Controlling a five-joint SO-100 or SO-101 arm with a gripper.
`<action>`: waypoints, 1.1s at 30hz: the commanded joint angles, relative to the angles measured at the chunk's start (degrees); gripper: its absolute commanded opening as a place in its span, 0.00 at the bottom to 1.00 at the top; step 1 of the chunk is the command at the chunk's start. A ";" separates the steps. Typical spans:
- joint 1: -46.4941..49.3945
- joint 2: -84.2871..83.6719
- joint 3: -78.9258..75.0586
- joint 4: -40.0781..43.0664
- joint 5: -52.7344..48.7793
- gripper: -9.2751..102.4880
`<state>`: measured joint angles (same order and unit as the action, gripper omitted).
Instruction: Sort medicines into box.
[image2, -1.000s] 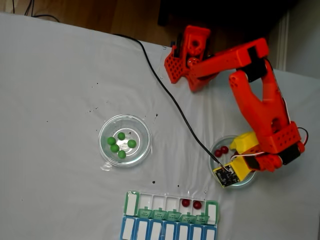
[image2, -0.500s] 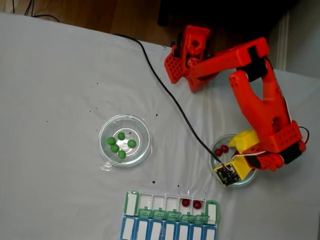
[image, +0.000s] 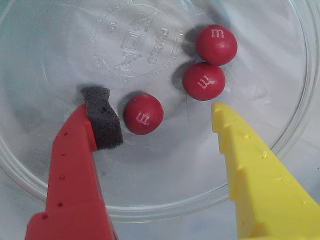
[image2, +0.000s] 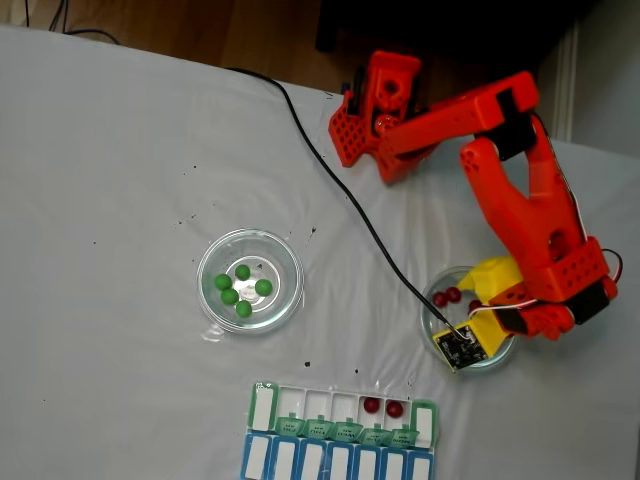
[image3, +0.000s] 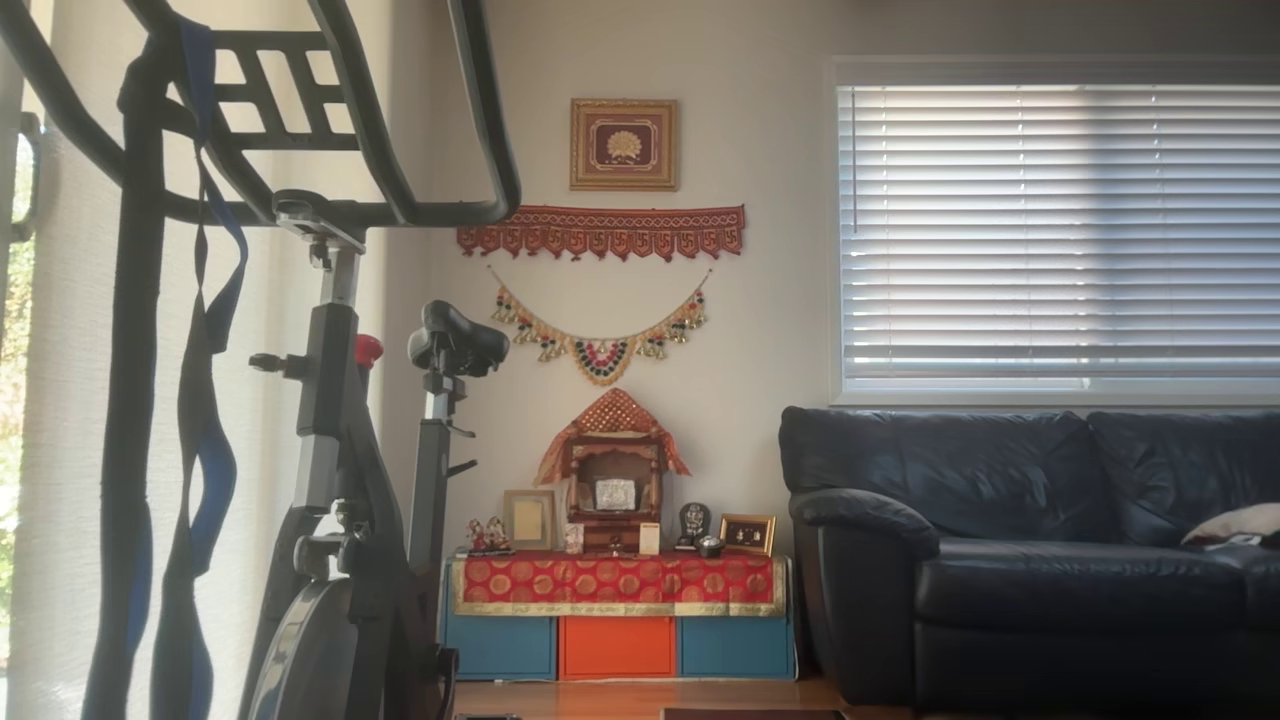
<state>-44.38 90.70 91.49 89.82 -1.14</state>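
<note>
Since these red pills (image: 143, 114) look slick and roll easily, I'd pinch the nearest across its middle; my gripper (image: 159, 119) hangs open around it.

Wrist view: gripper (image: 160, 112) spread wide inside a clear glass dish (image: 280, 145). One red pill (image: 143, 114) lies in the gap, just beside the grey foam pad (image: 102, 117) on the red finger; open glass toward the yellow finger (image: 250, 165). Two more red pills (image: 210, 62) touching, just past the fingertips. Dish rim curves close behind both fingers.

Fixed view: black cable (image2: 340, 190) runs across the cloth to the dish. Bare cloth between this dish, the green-pill dish (image2: 250, 280) and the pill box (image2: 340, 432).
</note>
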 joint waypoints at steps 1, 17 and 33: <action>-3.16 3.34 -2.99 1.58 0.70 0.39; -4.83 -2.02 -4.31 1.58 3.34 0.36; -5.63 -5.62 -9.14 8.70 4.83 0.33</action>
<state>-46.41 84.81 83.76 96.06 3.43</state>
